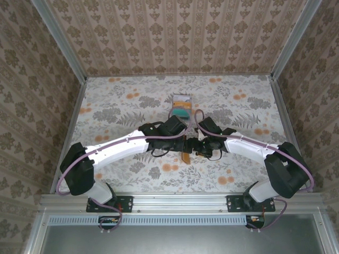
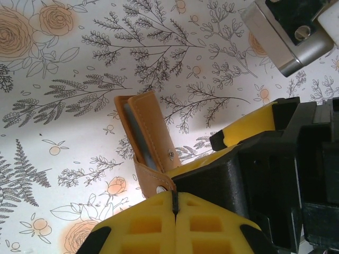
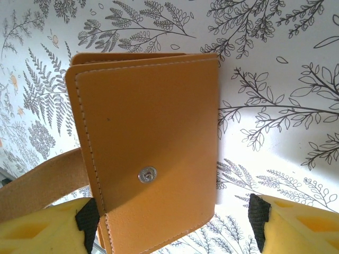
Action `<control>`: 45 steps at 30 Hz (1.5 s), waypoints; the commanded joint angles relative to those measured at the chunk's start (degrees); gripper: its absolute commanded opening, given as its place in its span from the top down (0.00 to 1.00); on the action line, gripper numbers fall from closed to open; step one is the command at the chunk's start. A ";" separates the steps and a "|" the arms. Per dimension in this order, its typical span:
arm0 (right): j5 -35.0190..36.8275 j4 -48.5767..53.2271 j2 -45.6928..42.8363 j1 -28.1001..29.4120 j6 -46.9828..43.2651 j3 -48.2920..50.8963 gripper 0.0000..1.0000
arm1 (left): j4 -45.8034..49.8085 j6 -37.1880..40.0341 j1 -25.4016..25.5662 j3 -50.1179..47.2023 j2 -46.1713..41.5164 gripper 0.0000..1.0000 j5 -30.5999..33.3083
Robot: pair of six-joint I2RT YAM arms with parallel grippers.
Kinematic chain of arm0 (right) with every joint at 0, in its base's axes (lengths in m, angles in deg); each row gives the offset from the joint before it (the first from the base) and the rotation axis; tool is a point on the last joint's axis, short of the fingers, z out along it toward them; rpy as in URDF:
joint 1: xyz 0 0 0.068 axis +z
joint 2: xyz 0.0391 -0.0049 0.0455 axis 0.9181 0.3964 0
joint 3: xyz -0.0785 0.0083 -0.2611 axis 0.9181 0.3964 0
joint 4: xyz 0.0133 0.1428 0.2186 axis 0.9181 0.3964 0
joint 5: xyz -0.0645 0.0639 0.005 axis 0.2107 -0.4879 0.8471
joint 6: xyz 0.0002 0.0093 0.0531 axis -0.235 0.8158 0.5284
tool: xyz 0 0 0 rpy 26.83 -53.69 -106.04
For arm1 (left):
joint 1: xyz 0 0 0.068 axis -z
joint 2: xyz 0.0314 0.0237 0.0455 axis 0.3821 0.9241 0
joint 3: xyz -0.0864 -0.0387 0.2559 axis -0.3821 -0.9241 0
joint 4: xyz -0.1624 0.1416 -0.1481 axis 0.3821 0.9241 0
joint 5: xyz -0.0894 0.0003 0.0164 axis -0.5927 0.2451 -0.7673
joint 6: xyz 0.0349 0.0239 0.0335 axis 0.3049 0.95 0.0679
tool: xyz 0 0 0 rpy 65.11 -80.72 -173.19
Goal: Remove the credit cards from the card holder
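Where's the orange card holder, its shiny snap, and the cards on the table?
card holder [image 3: 153, 116]: right wrist view, middle of front flap
snap [image 3: 147, 174]: right wrist view, its shiny centre
credit cards [image 1: 181, 111]: top view, the teal card

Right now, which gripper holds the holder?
The left gripper, clamped shut on the holder; the right gripper stands open around it.

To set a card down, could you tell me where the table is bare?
Bare table left of the credit cards and right of them, out to its edges. Crowded mid-table: left gripper, right gripper and card holder meet.
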 commanded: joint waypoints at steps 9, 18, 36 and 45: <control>3.07 1.70 -0.29 0.09 0.50 1.21 0.30 | 1.16 0.52 1.02 1.74 -2.16 1.00 0.78; 11.38 6.13 -8.14 -2.51 1.56 3.22 0.31 | 2.32 0.82 0.97 0.90 -3.92 1.00 1.84; -1.03 -3.35 -2.61 -2.82 0.06 5.34 0.40 | 4.90 3.42 -0.83 -3.11 -5.20 1.00 3.08; -2.92 -5.70 0.79 -2.74 0.33 5.70 0.52 | 6.40 5.21 -8.19 -14.04 -12.71 1.00 3.54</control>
